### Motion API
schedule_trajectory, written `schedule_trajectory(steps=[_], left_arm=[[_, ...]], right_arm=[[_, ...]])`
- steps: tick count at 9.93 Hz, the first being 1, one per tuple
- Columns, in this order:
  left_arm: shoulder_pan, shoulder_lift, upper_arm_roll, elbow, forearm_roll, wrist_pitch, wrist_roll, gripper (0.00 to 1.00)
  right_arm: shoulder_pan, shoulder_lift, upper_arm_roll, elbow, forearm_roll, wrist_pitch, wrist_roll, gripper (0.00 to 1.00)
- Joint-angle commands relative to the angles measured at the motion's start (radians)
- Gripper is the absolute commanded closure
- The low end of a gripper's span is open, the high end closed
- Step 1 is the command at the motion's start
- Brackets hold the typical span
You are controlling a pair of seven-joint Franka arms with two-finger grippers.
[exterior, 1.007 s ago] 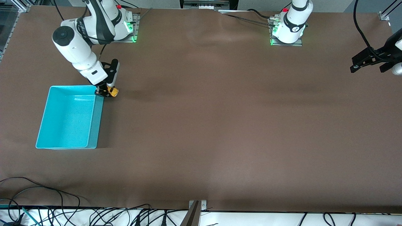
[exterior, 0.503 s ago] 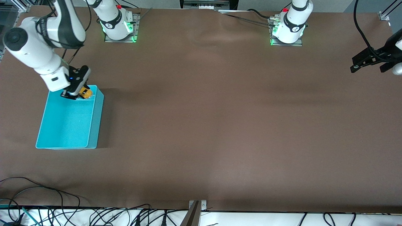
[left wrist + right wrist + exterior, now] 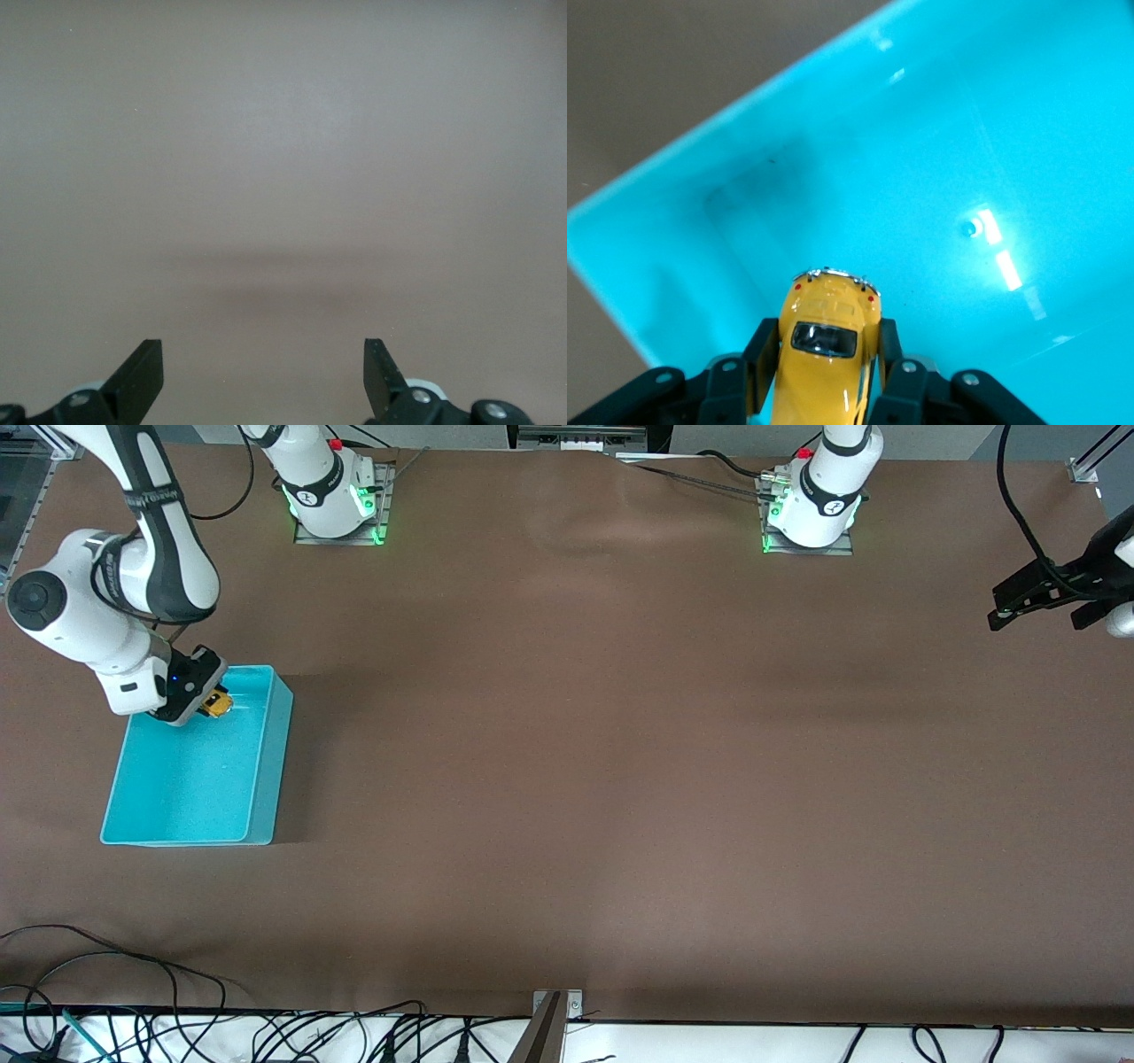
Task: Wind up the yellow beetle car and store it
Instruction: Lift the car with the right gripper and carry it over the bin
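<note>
While over the turquoise bin [image 3: 1028, 159], yellow beetle car [image 3: 824, 341] between right fingers [image 3: 760, 359].

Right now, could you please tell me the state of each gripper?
Left gripper: open, empty, over bare table.
Right gripper: shut on the yellow beetle car, over the turquoise bin.

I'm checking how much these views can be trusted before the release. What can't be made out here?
- Front view: most of the yellow beetle car is hidden by the right gripper over the turquoise bin.
- Right wrist view: the car's wheels and underside are hidden by the gripper's fingers; its height above the bin floor is unclear.
- Left wrist view: the open left gripper shows only fingertips, cut off by the edge.
</note>
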Motion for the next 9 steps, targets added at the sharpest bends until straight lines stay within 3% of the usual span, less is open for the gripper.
schedule_trajectory(steps=[1,4,7,8,9], left_arm=[[0.001,0.01,-0.002,0.028,0.008,-0.022,0.015,0.0],[0.001,0.01,-0.002,0.028,0.008,-0.022,0.015,0.0],[0.001,0.01,-0.002,0.028,0.008,-0.022,0.015,0.0],[0.001,0.01,-0.001,0.028,0.008,-0.02,0.015,0.0],[0.001,0.01,-0.002,0.026,0.008,-0.022,0.015,0.0]], right_arm=[[-0.035,0.071,0.002,0.025,0.04,0.037,0.002,1.0],[-0.055,0.174,0.004,0.089,0.074,0.051,-0.003,1.0],[-0.056,0.186,0.004,0.101,0.079,0.046,-0.006,1.0],[-0.056,0.188,0.004,0.101,0.079,0.046,-0.007,0.77],[-0.056,0.186,0.005,0.101,0.077,0.046,-0.01,0.3]])
